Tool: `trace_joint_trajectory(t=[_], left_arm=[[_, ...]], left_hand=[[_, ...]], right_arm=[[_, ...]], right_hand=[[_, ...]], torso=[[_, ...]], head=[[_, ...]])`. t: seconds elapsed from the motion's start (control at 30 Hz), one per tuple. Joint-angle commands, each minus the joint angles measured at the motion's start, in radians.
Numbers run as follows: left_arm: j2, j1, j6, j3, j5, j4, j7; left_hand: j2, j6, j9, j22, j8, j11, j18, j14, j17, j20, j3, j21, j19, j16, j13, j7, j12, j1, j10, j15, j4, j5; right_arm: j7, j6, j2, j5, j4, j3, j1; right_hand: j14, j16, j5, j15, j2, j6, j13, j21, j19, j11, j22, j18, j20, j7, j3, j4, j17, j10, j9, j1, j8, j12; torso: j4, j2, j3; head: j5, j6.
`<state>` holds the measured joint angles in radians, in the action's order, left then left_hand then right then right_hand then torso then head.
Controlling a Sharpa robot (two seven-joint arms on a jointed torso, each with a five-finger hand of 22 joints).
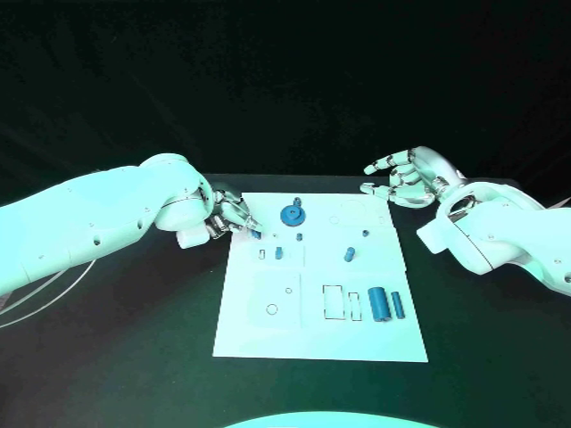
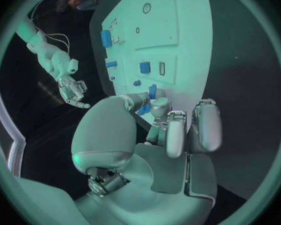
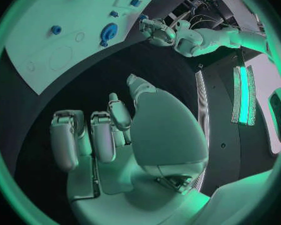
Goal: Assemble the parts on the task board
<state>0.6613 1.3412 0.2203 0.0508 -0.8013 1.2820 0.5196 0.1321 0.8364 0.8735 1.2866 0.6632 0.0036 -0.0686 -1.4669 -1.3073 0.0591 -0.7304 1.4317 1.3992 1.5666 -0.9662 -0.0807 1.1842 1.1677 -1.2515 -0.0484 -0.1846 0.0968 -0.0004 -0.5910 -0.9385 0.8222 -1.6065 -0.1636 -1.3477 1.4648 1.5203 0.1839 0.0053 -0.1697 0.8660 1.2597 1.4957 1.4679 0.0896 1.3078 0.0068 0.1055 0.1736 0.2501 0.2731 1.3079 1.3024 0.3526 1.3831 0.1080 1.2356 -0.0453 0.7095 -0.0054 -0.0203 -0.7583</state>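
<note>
Big cylinder (image 1: 379, 304): lies low on the task board (image 1: 260, 334), long way pointing away.
Left hand (image 1: 229, 218): pinches a small blue part (image 1: 255, 234) at the board's left edge.
Right hand (image 1: 408, 178): empty, fingers apart, off the far right corner.

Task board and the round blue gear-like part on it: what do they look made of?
White flat task board: looks like rigid plastic or coated sheet with a matte finish; it lies flat, shows no glare, and has crisp cut-out outlines. Exact material unclear.
Round blue gear-like part: probably moulded or printed plastic, matte; uniform colour, no metallic shine. This is a guess from look alone.
</note>
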Motion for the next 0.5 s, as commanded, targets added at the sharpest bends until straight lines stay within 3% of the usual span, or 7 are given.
trace_joint_trajectory(t=[0.03,0.2,0.5], left_arm=[[0.012,0.001,-0.042,-0.001,-0.027,0.037,-0.013],[0.029,0.0,-0.051,0.002,-0.141,0.084,-0.012],[0.041,-0.008,-0.085,0.01,-0.212,0.141,-0.006]], left_hand=[[0.001,0.005,-0.002,0.002,0.006,0.001,0.006,-0.104,-0.263,0.001,-0.193,0.004,0.009,0.004,-0.002,0.0,0.004,-0.01,-0.007,-0.004,0.185,0.005],[0.004,0.008,-0.001,0.003,0.007,0.0,0.006,-0.104,-0.263,0.0,-0.197,0.005,0.009,0.004,-0.003,0.001,0.004,-0.013,-0.01,-0.005,0.188,0.008],[0.011,0.017,0.0,0.011,0.009,-0.004,0.008,-0.104,-0.263,-0.004,-0.214,0.009,0.015,0.004,-0.01,0.004,0.009,-0.026,-0.021,-0.009,0.195,0.025]], right_arm=[[0.01,0.011,-0.001,0.004,-0.002,0.0,0.001],[0.01,0.011,-0.002,0.004,-0.003,0.0,0.001],[0.011,0.01,-0.004,0.004,-0.003,0.0,0.002]], right_hand=[[0.08,-0.006,0.006,0.003,-0.002,-0.004,-0.001,-0.006,0.064,-0.004,0.202,0.015,0.004,0.0,0.002,0.004,0.16,-0.001,-0.001,-0.009,0.004,-0.002],[0.08,-0.006,0.006,0.003,-0.002,-0.004,-0.001,-0.006,0.064,-0.004,0.202,0.015,0.004,0.0,0.002,0.004,0.16,-0.001,-0.001,-0.009,0.004,-0.002],[0.079,-0.006,0.011,0.003,-0.001,-0.004,0.0,-0.007,0.063,-0.004,0.201,0.016,0.004,0.0,0.003,0.005,0.159,0.0,-0.002,-0.01,0.005,-0.001]], torso=[[0.0011,0.002,-0.0003],[0.0027,0.004,-0.001],[0.0021,0.004,-0.0009]], head=[[-0.002,-0.001],[-0.005,0.0],[-0.006,-0.005]])
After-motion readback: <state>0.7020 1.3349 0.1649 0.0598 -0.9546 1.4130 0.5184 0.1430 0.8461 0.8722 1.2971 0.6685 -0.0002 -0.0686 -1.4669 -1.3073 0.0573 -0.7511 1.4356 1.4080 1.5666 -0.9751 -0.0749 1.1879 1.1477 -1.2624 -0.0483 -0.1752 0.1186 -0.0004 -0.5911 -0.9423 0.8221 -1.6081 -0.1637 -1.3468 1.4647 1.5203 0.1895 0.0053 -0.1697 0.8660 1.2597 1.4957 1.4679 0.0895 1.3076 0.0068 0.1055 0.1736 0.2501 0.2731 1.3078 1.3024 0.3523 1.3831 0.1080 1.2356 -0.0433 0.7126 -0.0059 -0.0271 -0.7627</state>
